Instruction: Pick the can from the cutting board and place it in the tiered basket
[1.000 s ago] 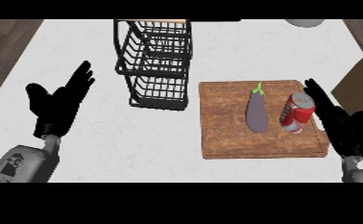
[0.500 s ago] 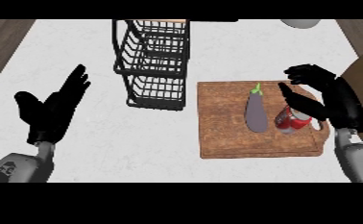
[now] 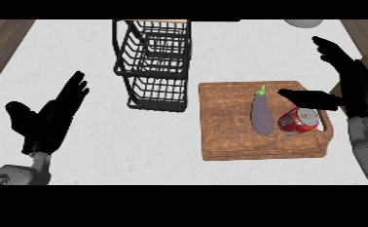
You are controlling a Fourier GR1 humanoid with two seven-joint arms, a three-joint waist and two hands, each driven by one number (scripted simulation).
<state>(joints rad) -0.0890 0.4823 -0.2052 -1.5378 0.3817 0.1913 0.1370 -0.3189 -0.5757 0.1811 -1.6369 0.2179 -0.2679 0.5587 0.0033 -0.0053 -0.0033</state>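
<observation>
The can (image 3: 300, 121) sits on the board (image 3: 230, 138), with the eggplant (image 3: 263, 116) just beside it at 9 o'clock. The right hand (image 3: 351, 81) hangs over it, spread wide and holding nothing. The left hand (image 3: 45, 121) rests open at 8 o'clock. A crooked close could shove the can into the eggplant.

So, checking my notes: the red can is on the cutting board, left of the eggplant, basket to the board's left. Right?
No: the head view shows the can right of the eggplant, not left. It is on the cutting board, basket to the board's left.
</observation>
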